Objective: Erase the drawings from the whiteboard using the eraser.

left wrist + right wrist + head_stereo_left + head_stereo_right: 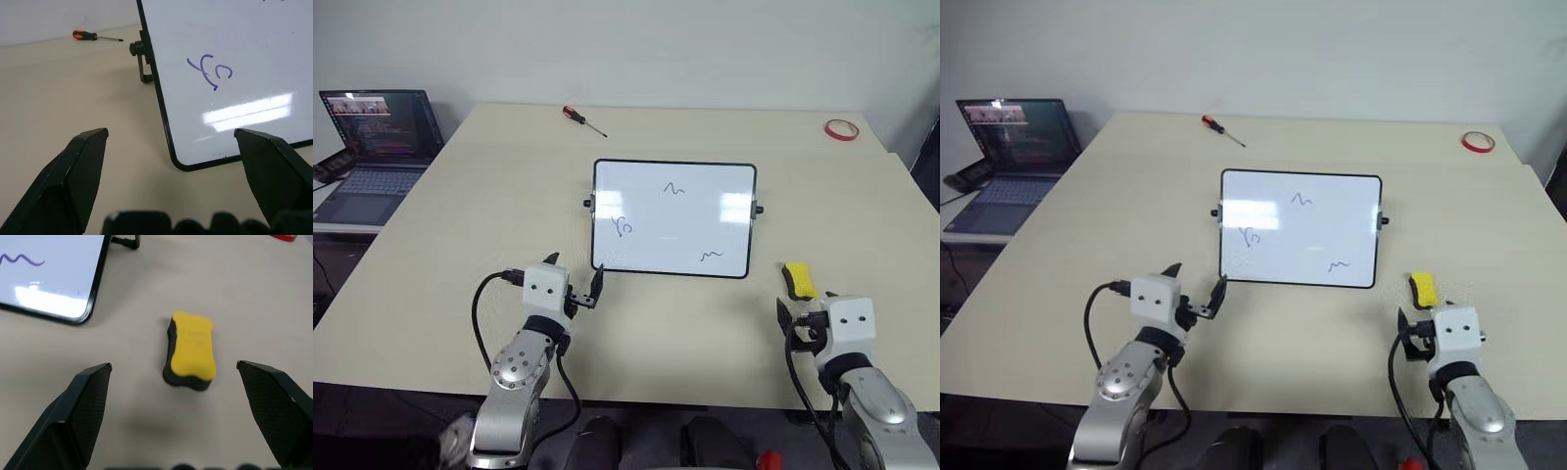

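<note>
Both tools gape: right tool [173, 369] short of eraser [191, 351], left tool [171, 134] at whiteboard [234, 58] corner.

A red-handled screwdriver [583, 119] lies at the beige worktop's [460, 225] far edge, a red tape ring [842, 129] near its far right corner. An open laptop [374, 152] sits off its left side.

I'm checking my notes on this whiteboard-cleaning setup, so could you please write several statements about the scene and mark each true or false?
1. The eraser lies on the table, held by neither gripper. True.
2. The whiteboard has been wiped clean. False: three drawings remain.
3. The right gripper is open. True.
4. The left gripper is shut on the screwdriver. False: it is open and empty.
</note>
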